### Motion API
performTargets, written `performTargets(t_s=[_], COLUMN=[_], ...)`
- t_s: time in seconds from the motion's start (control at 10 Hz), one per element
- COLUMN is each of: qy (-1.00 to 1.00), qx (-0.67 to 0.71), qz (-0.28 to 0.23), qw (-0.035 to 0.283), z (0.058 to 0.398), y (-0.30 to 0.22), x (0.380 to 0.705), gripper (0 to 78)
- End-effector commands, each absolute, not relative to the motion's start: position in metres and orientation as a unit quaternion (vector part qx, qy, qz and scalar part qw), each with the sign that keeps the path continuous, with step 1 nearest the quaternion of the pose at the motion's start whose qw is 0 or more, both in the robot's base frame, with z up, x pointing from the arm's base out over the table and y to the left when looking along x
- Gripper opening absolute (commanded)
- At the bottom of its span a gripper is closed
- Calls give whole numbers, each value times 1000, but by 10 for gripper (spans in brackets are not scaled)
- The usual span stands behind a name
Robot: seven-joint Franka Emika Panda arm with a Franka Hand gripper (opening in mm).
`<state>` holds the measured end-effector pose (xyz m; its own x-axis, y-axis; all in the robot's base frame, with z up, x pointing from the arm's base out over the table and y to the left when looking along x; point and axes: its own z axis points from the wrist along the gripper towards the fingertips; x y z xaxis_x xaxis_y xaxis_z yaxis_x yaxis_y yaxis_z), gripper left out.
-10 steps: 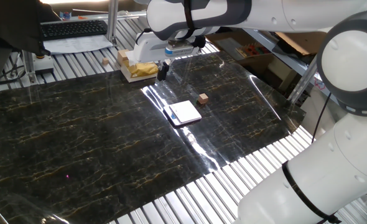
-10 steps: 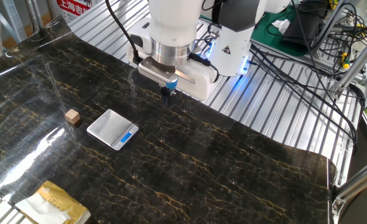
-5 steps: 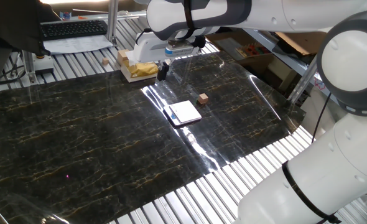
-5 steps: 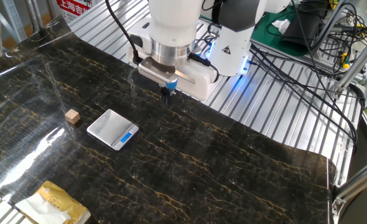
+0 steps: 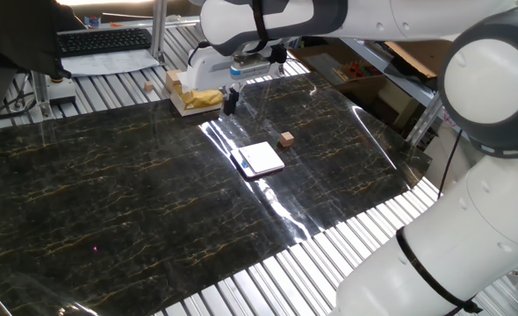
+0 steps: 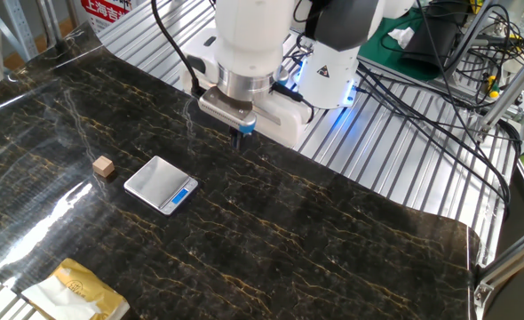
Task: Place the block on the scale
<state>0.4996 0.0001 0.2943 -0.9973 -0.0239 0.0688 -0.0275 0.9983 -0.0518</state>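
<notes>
The block (image 5: 286,139) (image 6: 103,166) is a tiny tan cube lying on the dark marbled mat, a short way from the scale and not touching it. The scale (image 5: 261,159) (image 6: 161,185) is a small flat square with a shiny pale plate and a blue mark on one edge. My gripper (image 5: 230,101) (image 6: 241,140) hangs above the mat on the side of the scale away from the block. Its dark fingers are pressed together with nothing between them.
A pale-yellow boxy stack (image 5: 193,94) (image 6: 80,289) sits at the mat's edge. A small wooden piece (image 5: 147,87) and a keyboard (image 5: 105,39) lie beyond the mat. The robot base (image 6: 333,62) and cables (image 6: 440,98) stand behind the gripper.
The arm's wrist has shifted and turned slightly; the gripper stays almost in place. The block and the scale have not moved.
</notes>
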Motion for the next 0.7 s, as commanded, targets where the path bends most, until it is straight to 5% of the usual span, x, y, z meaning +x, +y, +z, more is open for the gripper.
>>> performTargets(t_s=[0.1, 0.7], qy=[-999, -999], qx=[13, 12], qz=[25, -5], qw=[34, 35], z=[294, 273], y=[-2, -29], x=[502, 516], gripper=[0, 0])
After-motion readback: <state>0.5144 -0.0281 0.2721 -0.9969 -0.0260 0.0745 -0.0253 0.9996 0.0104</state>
